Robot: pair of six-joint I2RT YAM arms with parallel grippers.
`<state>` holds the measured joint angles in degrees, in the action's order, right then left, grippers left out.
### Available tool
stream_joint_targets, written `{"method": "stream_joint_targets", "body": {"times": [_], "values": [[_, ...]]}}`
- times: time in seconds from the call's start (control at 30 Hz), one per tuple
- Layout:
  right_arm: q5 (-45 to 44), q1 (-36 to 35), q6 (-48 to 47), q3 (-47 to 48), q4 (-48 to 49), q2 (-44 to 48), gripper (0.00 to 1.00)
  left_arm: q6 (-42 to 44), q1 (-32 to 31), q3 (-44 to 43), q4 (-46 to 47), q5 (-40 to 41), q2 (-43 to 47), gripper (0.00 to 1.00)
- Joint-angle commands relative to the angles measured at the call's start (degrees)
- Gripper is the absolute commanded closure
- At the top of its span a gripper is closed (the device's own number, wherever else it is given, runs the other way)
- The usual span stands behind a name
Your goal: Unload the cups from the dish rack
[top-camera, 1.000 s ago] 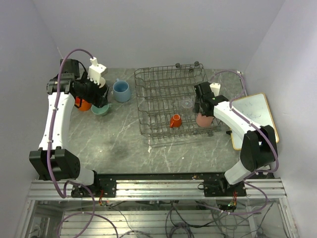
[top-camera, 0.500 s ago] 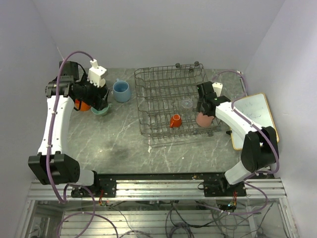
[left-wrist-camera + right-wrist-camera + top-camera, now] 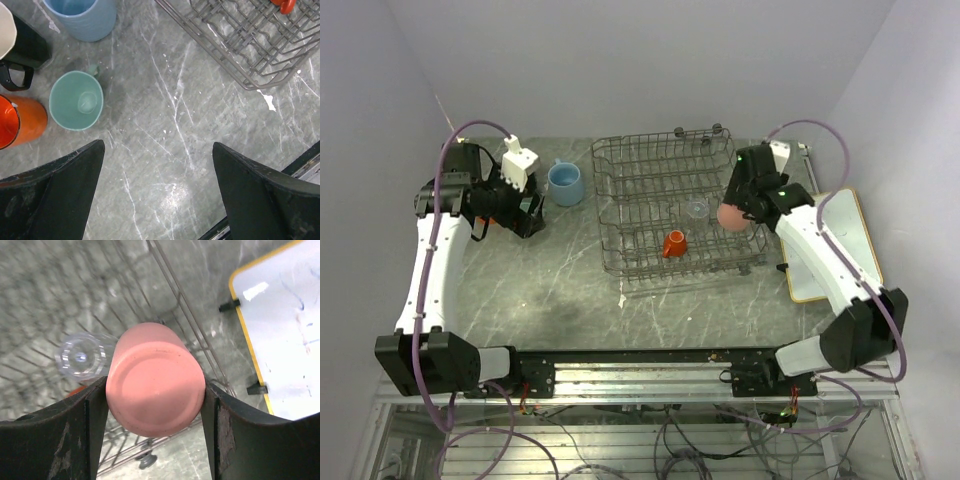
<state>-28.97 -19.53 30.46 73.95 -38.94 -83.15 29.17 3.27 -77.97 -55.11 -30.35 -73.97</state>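
Right wrist view: my right gripper (image 3: 155, 402) pinches the tumbler (image 3: 155, 390) over the rack (image 3: 640, 200), with the glass (image 3: 80, 357) below. The top view shows only its place, at the rack's right side. Left wrist view: my left gripper (image 3: 155, 150) is spread wide above the table (image 3: 165, 125), near the green cup (image 3: 76, 100).

Our left arm (image 3: 428, 250) and right arm (image 3: 830, 258) wear white shells between black joints, a purple cable (image 3: 441, 170) looping along each; our left gripper (image 3: 157, 150) has matte black wedge-shaped fingers (image 3: 55, 195).
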Motion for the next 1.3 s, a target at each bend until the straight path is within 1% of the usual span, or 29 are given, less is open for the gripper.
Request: {"method": "stream_joint_targets", "body": {"times": [0.0,0.1,0.2,0.27,0.33,0.4,0.57,0.7,0.77,0.87,1.0,1.1,1.27], "values": [[2.96,-0.82,-1.09,6.68,-2.03,5.49,0.82,1.99,-0.10,0.88,2.11,-3.37,2.02,0.00],[8.15,-2.31,-1.70,10.85,-2.83,6.11,0.84,2.68,-0.06,1.66,2.24,-5.15,2.97,0.00],[13.79,-5.08,-2.32,16.86,-5.38,3.69,0.86,3.43,-0.09,2.27,2.59,-7.69,4.12,0.00],[17.37,-8.01,-2.06,20.04,-5.73,1.68,0.87,4.99,-0.10,1.44,0.45,-9.83,3.84,0.00],[23.16,-11.13,-1.11,21.93,-4.17,0.48,0.87,6.59,-0.19,0.48,-1.60,-11.34,3.44,0.00],[31.63,-11.82,0.88,22.17,-0.93,-0.34,0.87,7.39,-0.19,0.21,-2.29,-12.66,3.67,0.00],[50.61,-11.85,7.97,18.27,10.88,-1.13,0.87,6.68,-0.19,0.15,-1.37,-15.56,6.66,0.00],[61.59,-11.85,15.31,13.28,21.94,-1.71,0.87,4.26,-0.28,-1.36,0.02,-18.63,8.61,0.00],[67.19,-11.85,20.64,9.19,29.74,-1.79,0.87,3.24,-0.31,-1.81,1.05,-20.90,9.81,0.00],[74.07,-11.85,31.40,3.70,44.85,-2.11,0.88,0.68,-0.45,-0.79,4.67,-23.78,12.35,0.01],[79.11,-11.85,41.78,-1.89,59.12,-2.97,0.88,-1.13,-0.41,1.06,10.07,-25.27,15.13,0.01],[80.31,-11.94,46.63,-4.06,65.55,-2.87,0.88,-2.95,-0.54,1.46,12.41,-26.54,15.90,0.01],[80.22,-12.57,53.24,-7.24,73.64,-2.97,0.90,-9.87,-0.54,2.47,18.94,-30.95,17.33,0.04]]}}
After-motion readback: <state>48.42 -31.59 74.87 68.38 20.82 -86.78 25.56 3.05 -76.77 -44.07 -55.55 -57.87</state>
